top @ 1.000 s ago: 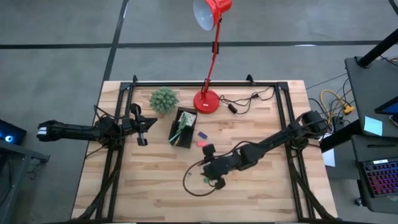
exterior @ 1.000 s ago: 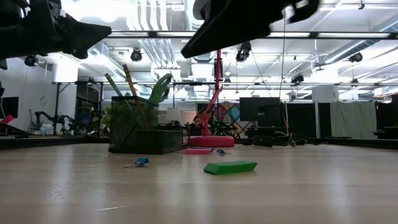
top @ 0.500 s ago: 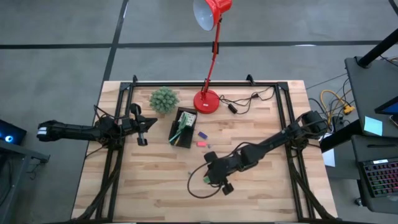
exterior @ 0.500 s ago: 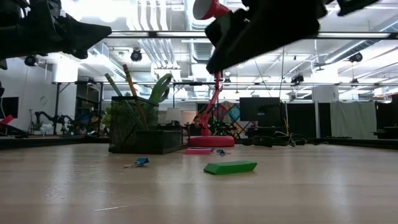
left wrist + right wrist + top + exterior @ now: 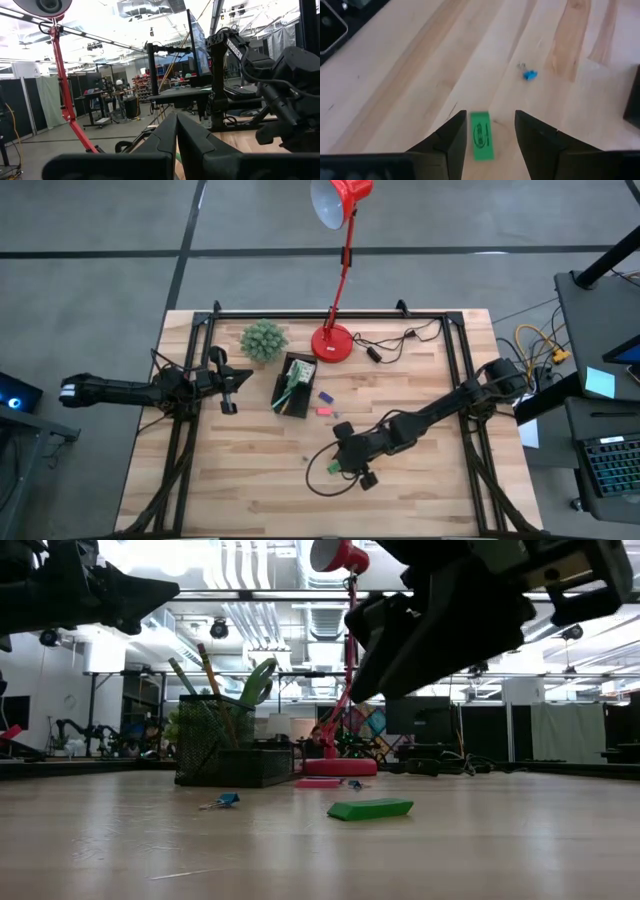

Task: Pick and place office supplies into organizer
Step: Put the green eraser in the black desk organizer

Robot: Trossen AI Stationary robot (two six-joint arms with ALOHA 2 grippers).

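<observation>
A small flat green piece (image 5: pixel 481 136) lies on the wooden table (image 5: pixel 420 490), also seen in the low view (image 5: pixel 370 808). My right gripper (image 5: pixel 491 118) hangs open above it, slanting down, one finger on either side of the piece and clear of it; from above it shows near the table's middle (image 5: pixel 342 464). The black organizer (image 5: pixel 293 385) stands farther back with a pencil and green-handled scissors (image 5: pixel 256 682) upright in it. Pink (image 5: pixel 323 410) and purple (image 5: pixel 323 396) pieces lie beside it. My left gripper (image 5: pixel 176 131) waits shut at the table's left (image 5: pixel 228 382).
A small blue clip (image 5: pixel 530 75) lies on the table between the green piece and the organizer. The red lamp base (image 5: pixel 332 342), a green spiky plant (image 5: pixel 264 339) and a black cable (image 5: pixel 400 340) sit at the far edge. A cable loop (image 5: pixel 322 485) trails under my right arm.
My right gripper has come down toward the green piece and tipped further downward, shifting a little toward the table's near edge. Its fingers stay open. The green piece has not moved.
</observation>
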